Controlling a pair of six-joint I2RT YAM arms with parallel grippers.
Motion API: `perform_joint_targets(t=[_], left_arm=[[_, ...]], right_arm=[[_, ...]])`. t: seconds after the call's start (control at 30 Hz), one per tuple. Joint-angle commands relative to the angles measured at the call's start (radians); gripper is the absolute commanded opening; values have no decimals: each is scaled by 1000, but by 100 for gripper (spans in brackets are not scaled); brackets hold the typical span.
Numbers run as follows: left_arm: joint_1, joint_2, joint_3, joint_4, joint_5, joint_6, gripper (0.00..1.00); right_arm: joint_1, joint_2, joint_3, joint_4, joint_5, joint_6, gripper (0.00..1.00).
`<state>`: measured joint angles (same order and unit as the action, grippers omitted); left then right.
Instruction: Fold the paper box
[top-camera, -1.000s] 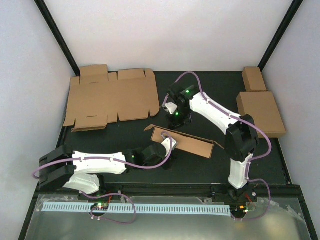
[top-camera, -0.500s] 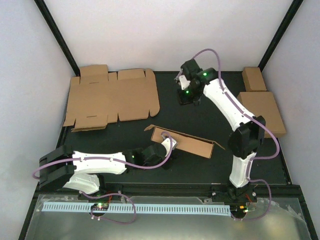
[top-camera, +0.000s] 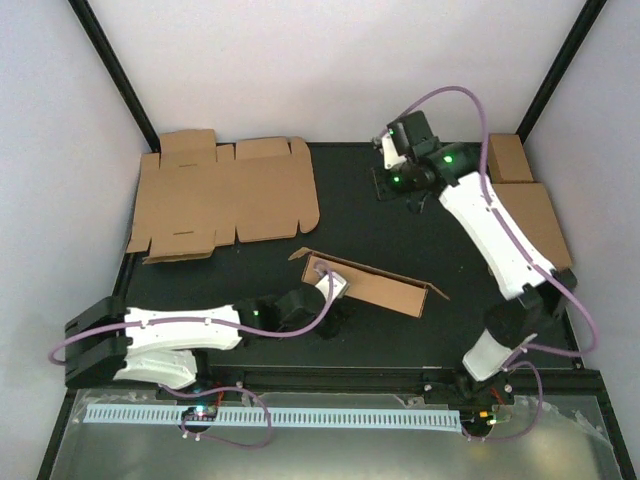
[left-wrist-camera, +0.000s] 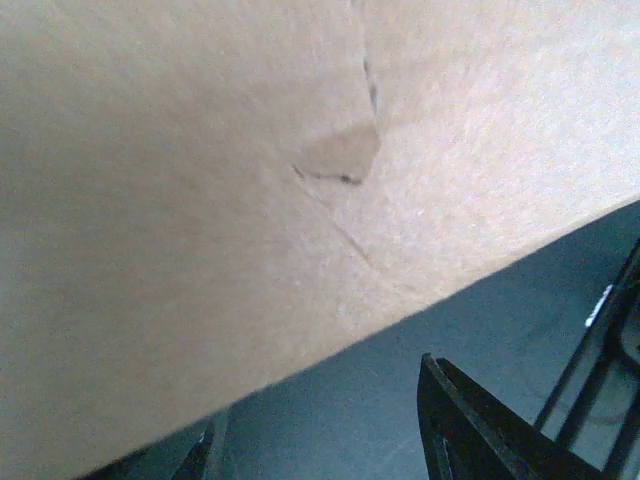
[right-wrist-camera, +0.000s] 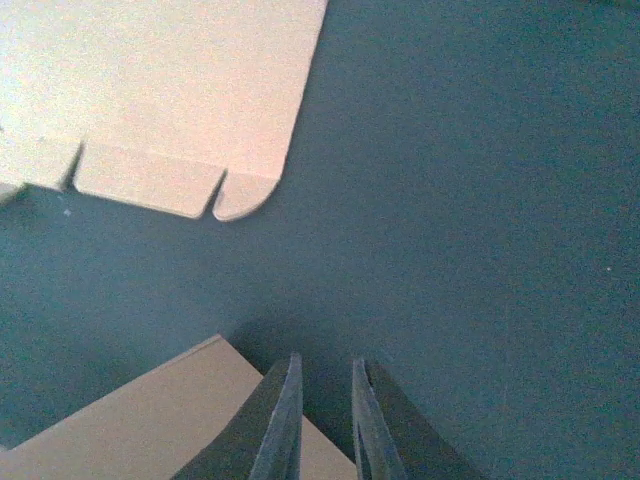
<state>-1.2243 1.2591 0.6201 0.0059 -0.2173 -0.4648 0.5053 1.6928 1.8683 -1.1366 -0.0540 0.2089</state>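
The paper box (top-camera: 368, 284) lies as a partly folded brown strip in the middle of the black mat, one end flap raised at its left. My left gripper (top-camera: 328, 288) sits at that left end. In the left wrist view the cardboard (left-wrist-camera: 250, 170) fills the upper frame, and the left gripper (left-wrist-camera: 315, 400) is open below it with only mat between the fingers. My right gripper (top-camera: 392, 152) hangs high over the back of the mat, away from the box. In the right wrist view its fingers (right-wrist-camera: 326, 360) stand a narrow slit apart, holding nothing.
A flat die-cut cardboard sheet (top-camera: 225, 195) with rounded tabs (right-wrist-camera: 160, 90) lies at the back left. A folded squarish box (top-camera: 525, 225) and a small oblong box (top-camera: 508, 157) sit at the right edge. White walls enclose the mat.
The right arm has lifted away from the box and swung to the back right, its jaws parting slightly. The left gripper has widened a little at the box's left end.
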Motion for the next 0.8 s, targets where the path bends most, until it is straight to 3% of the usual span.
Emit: perform_joint_targets(t=[0.0,0.27,0.4,0.57,0.63,0.7,0.77], left_arm=[[-6,-110,34,-117,-10,-35,55],[1,-322,84,-435,-85,-59,57],[16,-480,112,-508,-112,-33,60],[162,-574,190,-616,-48,19,62],[226,-566,225,-647,-24,48,63],[276,-548,252,-666,-7,77,64],[318,-521,287,-687,14,106,66]], right_arm=[[1,-130,-72,97,29,-3,17],[1,-365,-302,216,-1,31,23],[1,-501,-418,271,-28,42,28],[0,-609,-460,279,-81,56,34],[1,-643,-481,278,-90,64,46],[1,-677,-511,280,-88,72,77],[2,-719,-545,283,-77,85,97]])
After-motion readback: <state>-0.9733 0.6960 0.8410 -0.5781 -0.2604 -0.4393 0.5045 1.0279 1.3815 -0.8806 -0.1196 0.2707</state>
